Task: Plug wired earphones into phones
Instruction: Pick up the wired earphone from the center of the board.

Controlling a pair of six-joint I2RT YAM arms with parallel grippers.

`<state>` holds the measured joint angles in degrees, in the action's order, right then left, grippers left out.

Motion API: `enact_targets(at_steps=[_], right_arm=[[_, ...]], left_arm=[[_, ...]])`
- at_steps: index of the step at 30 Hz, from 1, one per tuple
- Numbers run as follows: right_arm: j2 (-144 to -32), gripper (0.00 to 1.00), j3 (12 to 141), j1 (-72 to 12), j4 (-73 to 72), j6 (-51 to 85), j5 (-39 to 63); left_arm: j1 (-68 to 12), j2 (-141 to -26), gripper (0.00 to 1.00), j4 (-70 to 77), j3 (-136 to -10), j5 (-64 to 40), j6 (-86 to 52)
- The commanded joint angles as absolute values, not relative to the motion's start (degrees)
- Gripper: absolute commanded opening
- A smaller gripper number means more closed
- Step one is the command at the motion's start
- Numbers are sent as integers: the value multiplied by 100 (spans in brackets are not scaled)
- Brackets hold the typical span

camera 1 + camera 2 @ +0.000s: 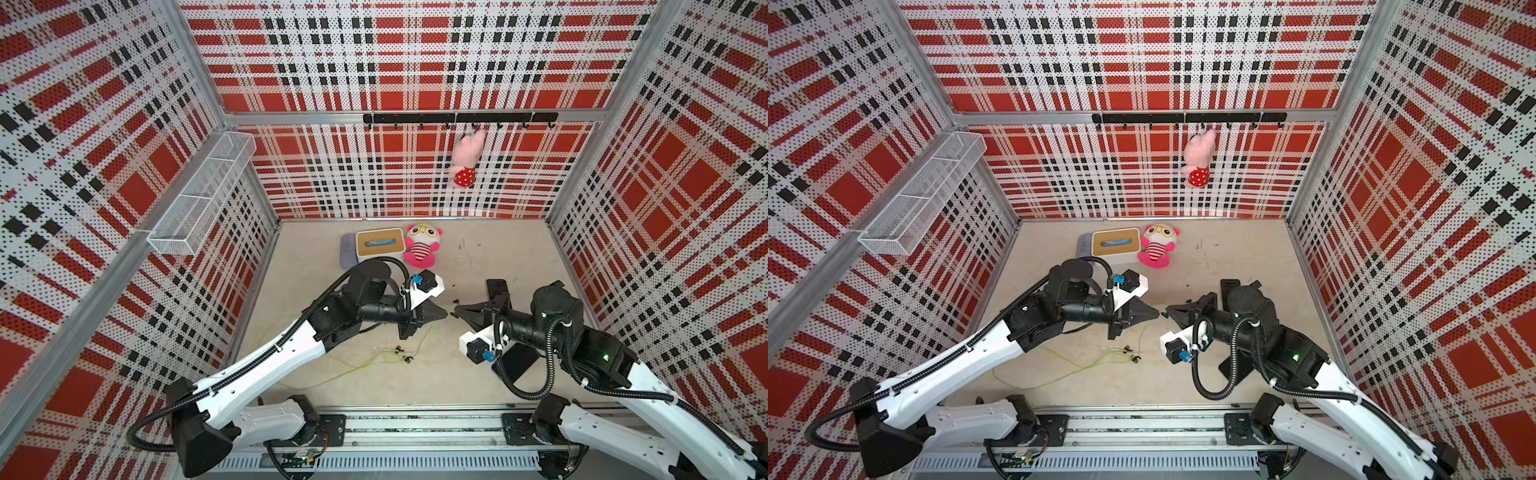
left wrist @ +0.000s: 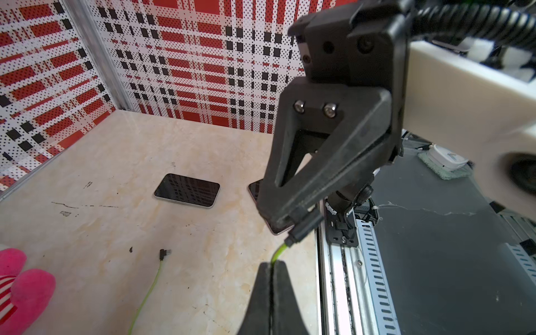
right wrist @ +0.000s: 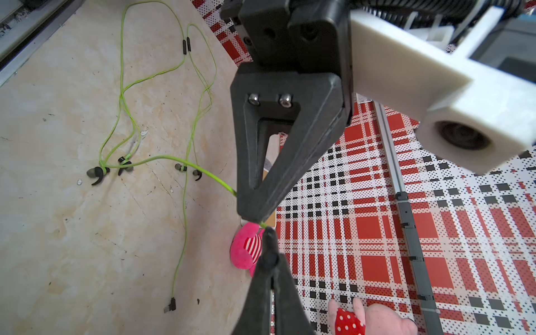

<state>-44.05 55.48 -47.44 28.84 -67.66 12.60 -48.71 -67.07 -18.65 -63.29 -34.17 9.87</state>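
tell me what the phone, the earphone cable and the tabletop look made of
Phone: glossy dark glass face, mirroring the plaid wall; pale rim, metal or plastic. Earphone cable: yellow-green, matte, probably rubbery plastic; it bends freely. Tabletop: beige with marble-like veining and a soft sheen; stone or printed laminate, cannot tell.

Both arms reach to mid-frame; left gripper (image 1: 445, 315) and right gripper (image 1: 456, 311), nearly tip to tip, pinch the wired earphones (image 2: 278, 252).

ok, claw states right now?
Left claw: closed on the cable.
Right claw: closed on the plug.
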Motion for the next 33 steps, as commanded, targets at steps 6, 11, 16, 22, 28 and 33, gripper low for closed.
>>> enact_targets(at_steps=[6, 11, 16, 22, 28, 33], right_arm=[[-4430, 0, 5525, -4724, 2506, -5412, 1248], [-4505, 0, 5374, -4720, 2462, -4940, 1291], [-4682, 0, 5405, -4720, 2632, -5007, 1600], [-4643, 0, 5292, -4725, 2425, -5170, 1821], [-4632, 0, 5261, -4723, 2444, -5291, 1995], [-4627, 0, 5209, -4720, 2344, -5317, 1935]], left_arm=[[-5205, -5998, 61, -1363, -5915, -1516, 1253], [-5650, -5298, 58, -439, -5252, -595, 2054], [-6124, -5153, 53, 95, -4952, -468, 2952], [-6213, -5630, 37, -215, -5320, -412, 3253], [-6213, -5857, 30, -354, -5474, -441, 3368], [-6207, -5852, 28, -483, -5458, -569, 3407]])
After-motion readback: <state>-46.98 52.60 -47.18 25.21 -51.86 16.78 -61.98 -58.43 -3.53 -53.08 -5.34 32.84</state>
